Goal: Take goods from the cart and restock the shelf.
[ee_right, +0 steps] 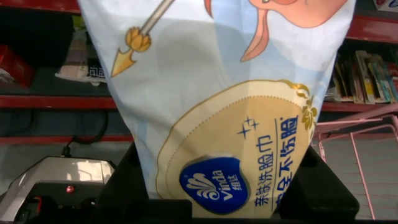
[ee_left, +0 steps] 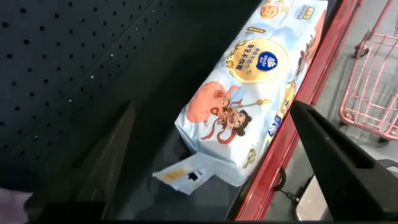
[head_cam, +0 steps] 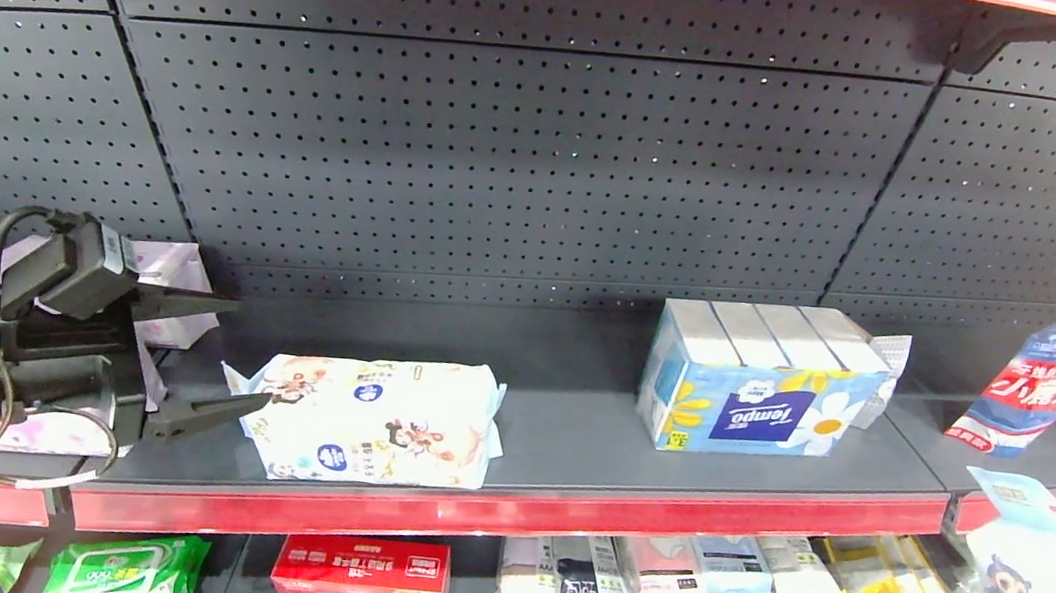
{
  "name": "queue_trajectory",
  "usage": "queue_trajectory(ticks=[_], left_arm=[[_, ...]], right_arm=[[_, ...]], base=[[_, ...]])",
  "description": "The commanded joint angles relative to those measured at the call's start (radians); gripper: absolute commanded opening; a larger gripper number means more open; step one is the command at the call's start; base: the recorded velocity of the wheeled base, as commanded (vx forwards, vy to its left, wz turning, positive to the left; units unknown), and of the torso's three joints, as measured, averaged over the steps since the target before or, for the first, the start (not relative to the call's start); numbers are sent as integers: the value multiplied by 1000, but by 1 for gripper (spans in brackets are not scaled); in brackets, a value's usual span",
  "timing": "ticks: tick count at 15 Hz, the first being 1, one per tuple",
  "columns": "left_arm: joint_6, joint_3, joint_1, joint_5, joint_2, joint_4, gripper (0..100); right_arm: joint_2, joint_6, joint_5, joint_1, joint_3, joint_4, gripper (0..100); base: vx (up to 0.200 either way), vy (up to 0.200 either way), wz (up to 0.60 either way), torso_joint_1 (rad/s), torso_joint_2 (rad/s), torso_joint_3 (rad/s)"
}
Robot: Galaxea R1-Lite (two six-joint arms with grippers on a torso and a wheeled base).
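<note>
The cartoon-printed pack (head_cam: 377, 419) lies flat on the shelf (head_cam: 574, 413), left of middle and close to the red front edge. Its long axis runs along that edge, and one short end (the one with the crimped flap) points at the left gripper (head_cam: 251, 353), whose fingers stand wide apart just at that end. The right gripper (ee_right: 227, 202) is clamped on a second pack (ee_right: 217, 93), off the shelf's front right corner, with its long axis rising out of the fingers.

bare shelf board (head_cam: 564, 412) lies open between the cartoon pack (head_cam: 377, 419) and the tissue box (head_cam: 759, 380).
</note>
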Motion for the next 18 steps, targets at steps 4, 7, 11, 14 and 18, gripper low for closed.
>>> queue_trajectory(ticks=[4,7,11,14,18], left_arm=[[-26,91,72,87,-139,-60,100],[-200,162,80,305,-228,-180,100],[-429,207,75,634,-379,-195,100],[-449,283,75,670,-612,-45,100],[-535,257,77,776,-853,207,100]], right_arm=[[-6,-1,21,1,-5,1,0],[-12,-1,58,1,-21,-2,0],[-39,-4,58,3,-23,-2,0],[-30,-61,73,3,-54,1,0],[-4,-64,83,1,-87,-3,0]], base=[[0,0,0,0,0,0],[0,0,0,0,0,0],[0,0,0,0,0,0],[0,0,0,0,0,0],[0,0,0,0,0,0]])
